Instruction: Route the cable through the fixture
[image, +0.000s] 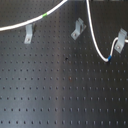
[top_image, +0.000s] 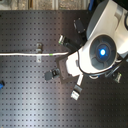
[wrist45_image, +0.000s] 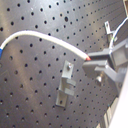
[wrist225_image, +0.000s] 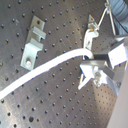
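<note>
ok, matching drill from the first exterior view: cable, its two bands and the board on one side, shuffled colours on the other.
Things:
1. cable
2. upper band, toward the first exterior view's left
3. lower band, toward the first exterior view's right
4. board

Colours:
A. blue
B. black
C. white
D. green

Pairs: 1-C, 2-D, 3-A, 4-B

White cable (wrist225_image: 47, 69) held in jaws, metal bracket (wrist225_image: 32, 41) nearby on pegboard (wrist225_image: 60, 105)
</note>
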